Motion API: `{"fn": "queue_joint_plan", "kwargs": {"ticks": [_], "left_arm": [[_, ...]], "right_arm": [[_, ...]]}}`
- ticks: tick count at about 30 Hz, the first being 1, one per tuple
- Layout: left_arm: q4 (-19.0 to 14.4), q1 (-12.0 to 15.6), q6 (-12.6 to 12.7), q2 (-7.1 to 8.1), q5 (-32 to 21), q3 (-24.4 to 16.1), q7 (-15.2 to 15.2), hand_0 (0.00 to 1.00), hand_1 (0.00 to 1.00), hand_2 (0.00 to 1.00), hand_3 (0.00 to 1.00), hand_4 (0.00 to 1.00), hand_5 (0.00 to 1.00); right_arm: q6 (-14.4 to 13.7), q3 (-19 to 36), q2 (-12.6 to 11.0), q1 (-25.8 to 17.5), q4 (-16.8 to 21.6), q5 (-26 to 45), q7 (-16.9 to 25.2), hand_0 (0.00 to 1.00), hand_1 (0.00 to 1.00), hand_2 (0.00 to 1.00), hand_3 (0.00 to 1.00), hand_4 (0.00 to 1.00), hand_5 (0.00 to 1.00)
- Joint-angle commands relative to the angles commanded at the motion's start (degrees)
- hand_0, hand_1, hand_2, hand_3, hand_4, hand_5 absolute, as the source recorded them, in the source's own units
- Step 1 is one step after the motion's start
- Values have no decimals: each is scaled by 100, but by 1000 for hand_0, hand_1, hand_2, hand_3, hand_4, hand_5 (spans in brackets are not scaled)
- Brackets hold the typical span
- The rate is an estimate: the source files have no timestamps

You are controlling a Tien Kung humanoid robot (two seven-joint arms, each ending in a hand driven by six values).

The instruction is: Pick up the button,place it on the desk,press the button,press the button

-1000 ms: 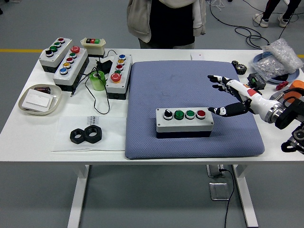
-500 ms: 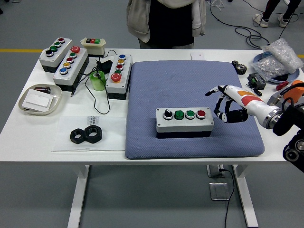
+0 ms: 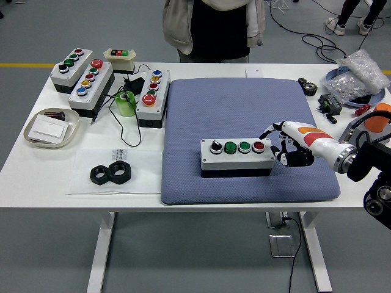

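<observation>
A grey button box (image 3: 236, 154) with a black knob, two green buttons and a red button (image 3: 258, 146) lies on the blue pad (image 3: 244, 110). My right hand (image 3: 284, 140) is just right of the box, fingers curled with the index finger stretched toward the red button. Its tip is close to the button, and I cannot tell if they touch. It holds nothing. My left hand is out of view.
Three more button boxes (image 3: 82, 76) and a small switch box (image 3: 120, 57) stand at the back left. A green tape roll (image 3: 126, 104), a tray (image 3: 52, 128) and black nuts (image 3: 112, 174) lie left. Parts and a bag (image 3: 357, 73) crowd the right. A person (image 3: 214, 27) stands behind.
My right hand turned from open and spread to curled with the index finger out. It came down and left, closer to the box's red button.
</observation>
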Motion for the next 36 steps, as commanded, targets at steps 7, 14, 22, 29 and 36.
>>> {"fn": "queue_joint_plan", "kwargs": {"ticks": [7, 14, 22, 29, 36], "left_arm": [[-1, -4, 0, 0, -11, 5, -4, 745, 783, 853, 772, 542, 998], [-2, -11, 0, 1, -14, 7, -2, 746, 783, 856, 772, 543, 998], [2, -17, -2, 1, -15, 1, -1, 746, 782, 856, 772, 542, 998], [1, -15, -2, 1, -23, 4, -4, 746, 782, 856, 772, 542, 998], [-1, -19, -2, 5, -30, 11, -3, 747, 782, 856, 772, 543, 998]], "right_arm": [[11, -124, 76, 60, -172, -1, -35, 123, 2, 96, 684, 509, 2], [80, -226, 102, 92, -290, 7, -79, 124, 2, 96, 684, 510, 2], [144, -329, 103, 114, -287, -13, -126, 124, 2, 95, 684, 509, 2], [-31, -106, 80, 103, -41, -25, -88, 124, 2, 95, 686, 509, 2], [-65, -196, 144, 203, 140, -36, -107, 125, 2, 96, 689, 509, 2]]}}
